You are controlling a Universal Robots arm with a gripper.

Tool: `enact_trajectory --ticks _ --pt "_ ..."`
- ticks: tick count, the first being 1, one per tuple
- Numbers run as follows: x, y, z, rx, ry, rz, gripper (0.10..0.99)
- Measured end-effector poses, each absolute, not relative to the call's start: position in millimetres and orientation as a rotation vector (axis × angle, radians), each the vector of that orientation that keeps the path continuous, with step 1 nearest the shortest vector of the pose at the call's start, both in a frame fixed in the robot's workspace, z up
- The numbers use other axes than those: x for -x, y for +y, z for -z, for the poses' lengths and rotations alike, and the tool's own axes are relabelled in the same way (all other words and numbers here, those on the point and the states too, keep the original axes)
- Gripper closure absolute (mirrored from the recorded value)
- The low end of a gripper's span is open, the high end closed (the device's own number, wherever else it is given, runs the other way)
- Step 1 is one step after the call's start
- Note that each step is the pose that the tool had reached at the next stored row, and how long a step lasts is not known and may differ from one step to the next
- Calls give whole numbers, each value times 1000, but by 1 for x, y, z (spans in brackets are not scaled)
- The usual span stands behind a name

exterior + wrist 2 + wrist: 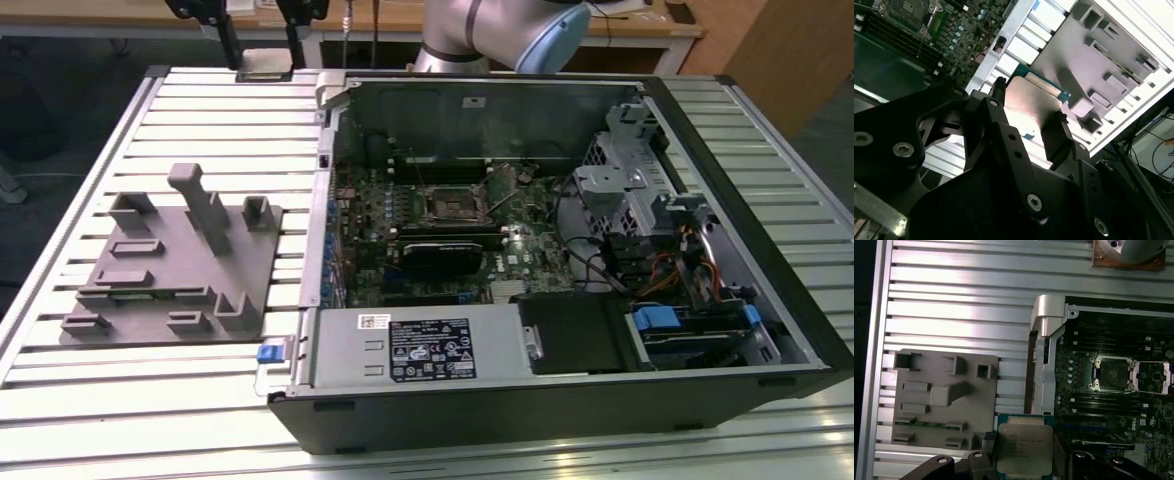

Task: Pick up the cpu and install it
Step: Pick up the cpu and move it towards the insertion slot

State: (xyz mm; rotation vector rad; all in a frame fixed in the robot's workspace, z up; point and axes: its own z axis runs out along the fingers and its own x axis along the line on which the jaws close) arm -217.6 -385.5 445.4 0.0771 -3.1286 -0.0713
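Observation:
The cpu (1024,446) is a flat square chip with a silvery top and a thin green edge, and my gripper (1023,460) is shut on it, one black finger against each side. In the second wrist view the cpu (1030,105) sits between the fingertips (999,86), above the slatted table. In the exterior view the gripper (263,55) hangs over the table's far edge, at the exterior view's left of the open computer case (747,200), with the cpu (264,72) at its tips. The silver-framed motherboard socket (451,205) lies open inside the case, apart from the gripper; the first wrist view shows this socket (1114,372) too.
A grey plastic fixture block (174,260) with upright posts lies on the slatted aluminium table (200,120) at the exterior view's left. The case's metal wall (1041,355) stands between table and motherboard. Drive cages and cables (667,250) crowd the case's other end.

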Motion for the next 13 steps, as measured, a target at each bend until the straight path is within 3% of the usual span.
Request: enact_trajectory --ticks 13 --pt "197 -385 -445 -77 -3129 71 545"
